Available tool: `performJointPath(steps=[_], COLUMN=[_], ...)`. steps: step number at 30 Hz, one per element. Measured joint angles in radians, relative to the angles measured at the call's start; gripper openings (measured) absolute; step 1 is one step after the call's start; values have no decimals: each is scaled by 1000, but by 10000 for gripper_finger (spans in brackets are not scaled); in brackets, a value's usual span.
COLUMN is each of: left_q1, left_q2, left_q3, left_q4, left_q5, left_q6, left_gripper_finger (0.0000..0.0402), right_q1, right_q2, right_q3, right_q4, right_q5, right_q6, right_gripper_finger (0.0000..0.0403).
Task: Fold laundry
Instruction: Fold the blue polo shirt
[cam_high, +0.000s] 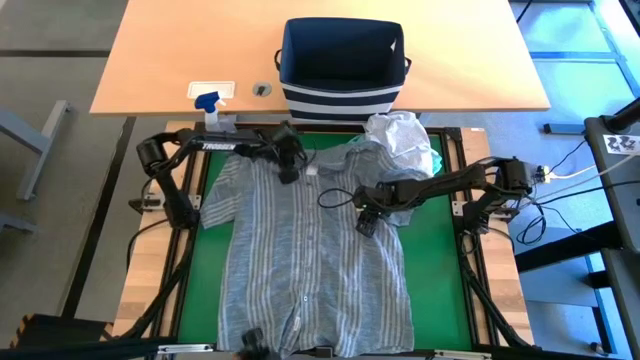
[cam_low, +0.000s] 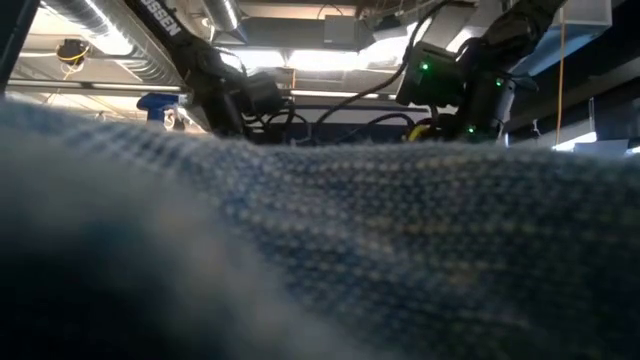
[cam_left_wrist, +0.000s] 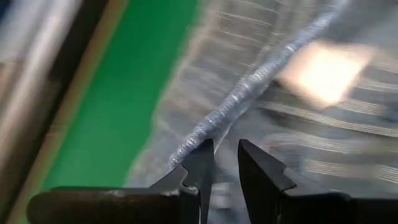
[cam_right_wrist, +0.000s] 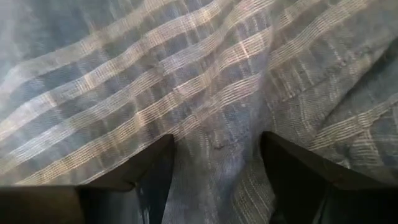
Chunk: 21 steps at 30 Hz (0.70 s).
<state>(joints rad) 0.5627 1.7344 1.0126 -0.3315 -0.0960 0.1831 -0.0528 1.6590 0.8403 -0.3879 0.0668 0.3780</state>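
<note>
The grey-blue striped button-up shirt (cam_high: 300, 260) lies spread flat on the green mat (cam_high: 210, 270), collar toward the far edge. Its cloth fills the foreground of the low view (cam_low: 320, 250). My left gripper (cam_high: 289, 172) (cam_left_wrist: 225, 168) hangs over the collar seam (cam_left_wrist: 249, 87) beside the white neck label (cam_left_wrist: 323, 71), fingers a narrow gap apart with nothing between them. My right gripper (cam_high: 366, 222) (cam_right_wrist: 214, 162) stands open over the shirt's right chest, pointing steeply down. A crumpled white plastic bag (cam_high: 400, 135) lies at the mat's far right corner.
The navy-and-white striped basket (cam_high: 340, 60) stands on the wooden table beyond the mat. A blue-topped spray bottle (cam_high: 210, 105) stands at the far left. Bare green mat shows on both sides of the shirt (cam_high: 440, 260).
</note>
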Motion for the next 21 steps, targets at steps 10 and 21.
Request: performJointPath(steps=[10,21], left_q1=[192,91], left_q2=[0,-144], left_q3=[-2,8], left_q4=[296,63], left_q5=[-290,152], left_q6=[-7,-23], left_gripper_finger=[70,70], right_q1=[0,1], right_q2=[-2,0], right_q3=[-19,-7], right_q4=[35,26], right_q5=[-51,-63], right_q6=[87,89], right_gripper_finger=[243,243])
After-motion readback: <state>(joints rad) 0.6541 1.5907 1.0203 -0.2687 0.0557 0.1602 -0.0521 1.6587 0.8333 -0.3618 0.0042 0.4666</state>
